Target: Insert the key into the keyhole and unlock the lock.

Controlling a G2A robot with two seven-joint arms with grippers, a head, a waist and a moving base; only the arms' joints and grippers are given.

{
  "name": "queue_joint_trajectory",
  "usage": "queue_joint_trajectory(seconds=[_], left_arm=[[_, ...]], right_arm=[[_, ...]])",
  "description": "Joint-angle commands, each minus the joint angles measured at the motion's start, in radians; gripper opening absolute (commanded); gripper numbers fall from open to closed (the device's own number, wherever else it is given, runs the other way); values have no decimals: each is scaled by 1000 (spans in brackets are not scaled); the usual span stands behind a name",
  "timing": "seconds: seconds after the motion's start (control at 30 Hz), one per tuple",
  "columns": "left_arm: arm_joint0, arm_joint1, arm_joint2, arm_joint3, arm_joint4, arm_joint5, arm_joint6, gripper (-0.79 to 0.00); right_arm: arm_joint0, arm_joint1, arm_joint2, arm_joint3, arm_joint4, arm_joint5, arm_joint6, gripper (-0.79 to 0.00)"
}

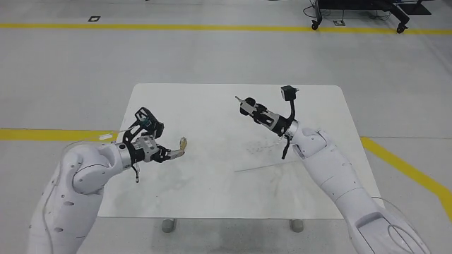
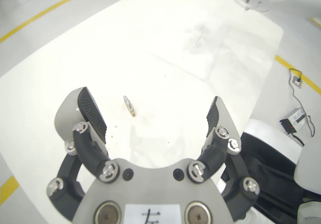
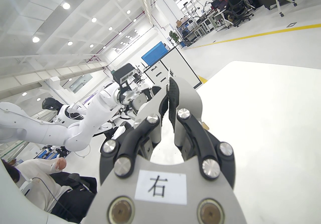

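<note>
A small brass-and-silver lock (image 1: 183, 142) lies on the white table (image 1: 212, 190) left of centre. My left gripper (image 1: 173, 153) hovers just beside it. In the left wrist view the lock (image 2: 130, 106) sits on the tabletop in the gap between the spread fingers of the open left gripper (image 2: 150, 96), touching neither pad. My right gripper (image 1: 245, 103) is raised over the far middle of the table, shut on a thin metal key (image 1: 239, 99). In the right wrist view the key (image 3: 168, 75) pokes out past the closed fingertips of the right gripper (image 3: 170, 85).
The table's bare top has faint scuff marks (image 2: 198, 36) near its middle. Yellow floor tape (image 1: 212, 26) runs beyond the far edge. Wheeled stands and a cabled cart (image 1: 360, 0) are well behind the table.
</note>
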Motion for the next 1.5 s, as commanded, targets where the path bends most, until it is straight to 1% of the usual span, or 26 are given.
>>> queue_joint_trajectory(seconds=[0.0,0.1,0.23,0.37,0.43,0.5,0.53,0.57,0.63,0.67,0.7,0.73,0.9,1.03,1.1,1.17,1.23,1.3,1.47], left_arm=[[-10,-1,26,29,48,20,-2,0],[-44,-9,80,93,73,41,30,0],[-117,-21,157,191,136,71,41,0],[-171,-34,223,255,155,82,72,-6],[-191,-39,247,279,160,85,77,-34],[-210,-44,268,304,170,95,82,-77],[-219,-46,279,317,176,100,82,-117],[-229,-48,289,328,182,105,82,-160],[-244,-52,306,347,187,108,87,-274],[-250,-53,312,354,191,109,87,-302],[-255,-55,317,361,192,111,88,-376],[-261,-55,321,366,196,116,88,-409],[-281,-60,341,385,218,139,76,-489],[-297,-63,352,404,205,138,84,-539],[-305,-65,358,414,202,136,87,-579],[-312,-67,363,424,199,134,90,-640],[-317,-68,366,429,199,134,96,-785],[-317,-67,363,432,204,122,126,-785],[-312,-62,360,442,233,112,134,-785]], right_arm=[[0,0,0,0,0,0,0,-785],[0,0,0,0,0,0,0,-785],[0,0,0,0,0,0,0,-785],[0,0,0,0,0,0,0,-785],[0,0,0,0,0,0,0,-785],[0,0,0,0,0,0,0,-785],[0,0,0,0,0,0,0,-785],[0,0,0,0,0,0,0,-785],[0,0,0,0,0,0,0,-785],[0,0,0,0,0,0,0,-785],[0,0,0,0,0,0,0,-785],[0,0,0,0,0,0,0,-785],[0,0,0,0,0,0,0,-785],[0,0,0,0,0,0,0,-785],[0,0,0,0,0,0,0,-785],[0,0,0,0,0,0,0,-785],[0,0,0,0,0,0,0,-785],[0,0,0,0,0,0,0,-785],[0,0,0,0,0,0,0,-785]])
